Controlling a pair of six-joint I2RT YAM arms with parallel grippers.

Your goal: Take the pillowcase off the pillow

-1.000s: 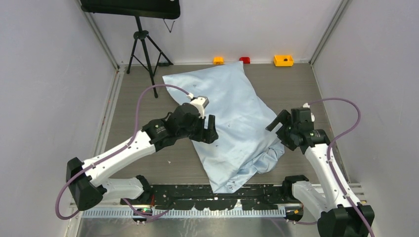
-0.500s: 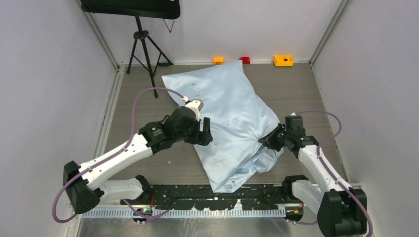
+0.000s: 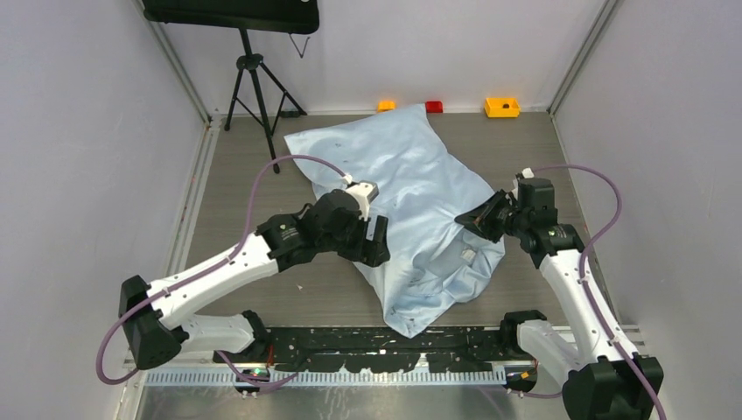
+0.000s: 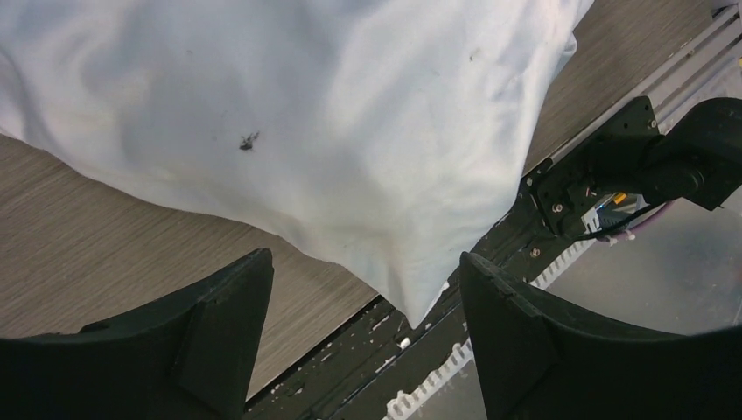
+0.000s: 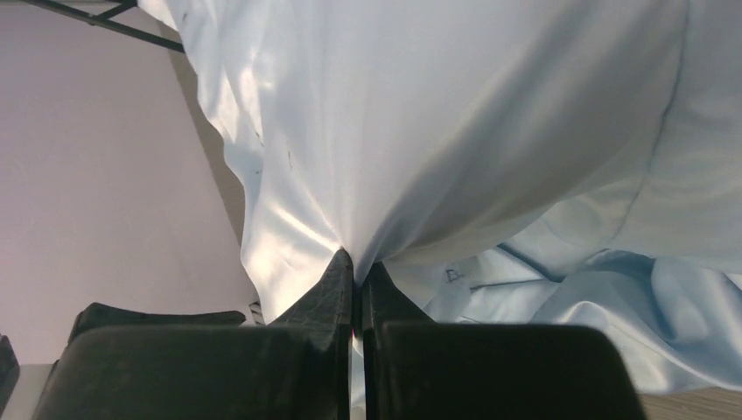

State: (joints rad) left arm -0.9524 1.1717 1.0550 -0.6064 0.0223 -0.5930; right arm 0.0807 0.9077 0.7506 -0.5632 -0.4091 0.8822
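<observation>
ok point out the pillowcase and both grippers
pillowcase [image 3: 411, 188]: top view, middle of the blue fabric
right gripper [image 5: 354, 262]: right wrist view, between fingertips pinching the fabric
left gripper [image 4: 363, 271]: left wrist view, midway between its open fingers

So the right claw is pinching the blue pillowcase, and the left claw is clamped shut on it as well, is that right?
Not quite. The right gripper is pinching the pillowcase, but the left gripper is not clamped shut: its jaws stand wide apart with nothing pinched between them. The left wrist view shows this.
</observation>
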